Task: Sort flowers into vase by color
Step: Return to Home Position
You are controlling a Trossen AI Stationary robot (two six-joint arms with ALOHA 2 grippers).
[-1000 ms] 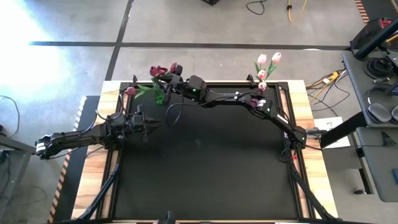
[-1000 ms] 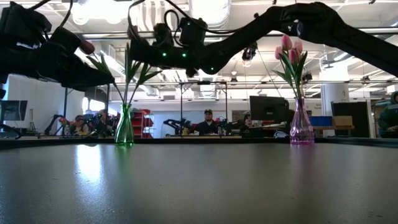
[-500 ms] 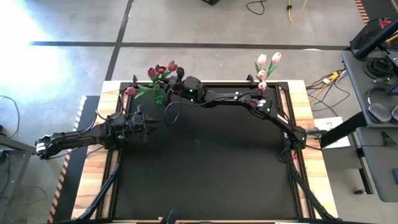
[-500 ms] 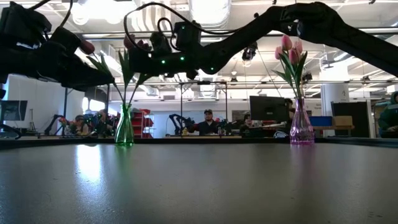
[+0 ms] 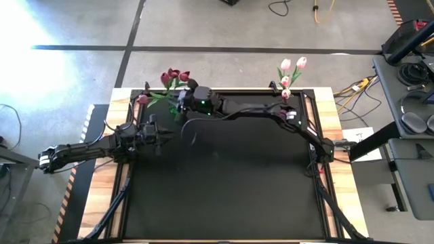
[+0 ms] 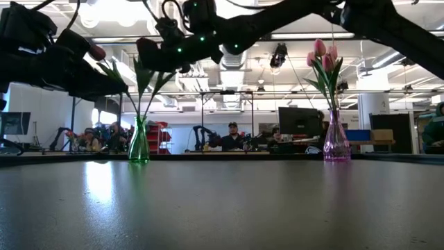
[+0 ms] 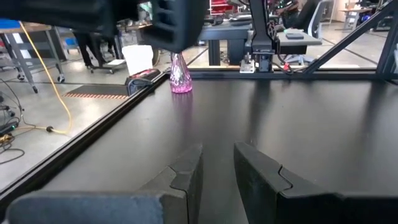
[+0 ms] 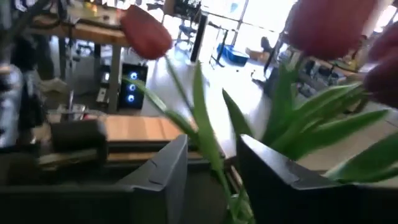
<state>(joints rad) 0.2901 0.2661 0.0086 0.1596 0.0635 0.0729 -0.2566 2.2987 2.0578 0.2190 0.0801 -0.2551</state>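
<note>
A green glass vase (image 6: 139, 142) stands at the table's far left and holds dark red tulips (image 5: 173, 74) with green leaves. A pink vase (image 6: 336, 142) at the far right holds pale pink tulips (image 6: 322, 52). My right gripper (image 8: 212, 165) is open, above the green vase (image 5: 175, 105). Its fingers stand on either side of one thin green stem (image 8: 208, 146) and leave a gap on both sides. That stem's red head (image 8: 146, 34) shows beyond the fingers. My left gripper (image 7: 217, 165) hovers at the table's left side with its fingers slightly apart. It holds nothing.
The black mat (image 5: 224, 183) fills the table inside a raised frame, with bare wood strips at both sides. My right arm (image 5: 271, 112) stretches across the far edge between the two vases. People and workbenches show in the room behind the table.
My right gripper has moved toward the table's left, closer over the green vase, and has risen a little in the low view. One dark red tulip head has shifted left with it and now sits beside the other heads in the green vase.
</note>
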